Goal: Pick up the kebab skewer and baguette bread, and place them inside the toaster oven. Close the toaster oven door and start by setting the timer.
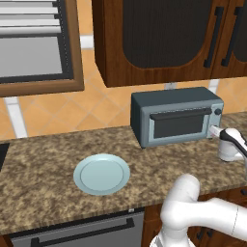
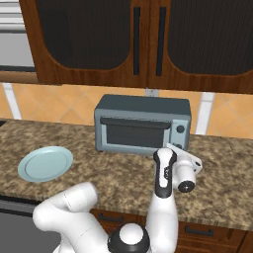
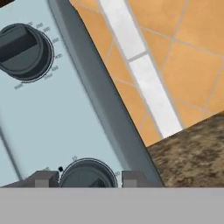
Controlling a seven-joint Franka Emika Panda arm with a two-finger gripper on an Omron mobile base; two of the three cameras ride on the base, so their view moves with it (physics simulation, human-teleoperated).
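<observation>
The blue-grey toaster oven (image 1: 173, 116) (image 2: 141, 123) stands at the back of the counter, and its door (image 1: 176, 124) (image 2: 136, 132) is shut. The kebab skewer and the baguette bread are out of view. My gripper (image 1: 214, 130) (image 2: 173, 147) (image 3: 87, 179) is at the lower right of the oven's front. In the hand view the lower knob (image 3: 87, 173) sits between the two fingertips, which stand a little off its sides, so the gripper is open. The upper knob (image 3: 24, 52) is farther up the control panel (image 3: 65, 118).
A pale blue plate (image 1: 102, 174) (image 2: 45, 163) with nothing on it lies on the speckled counter (image 1: 43, 183), left of the oven. Dark wooden cabinets (image 2: 133, 39) hang above. The tiled wall (image 3: 175, 57) is right behind the oven.
</observation>
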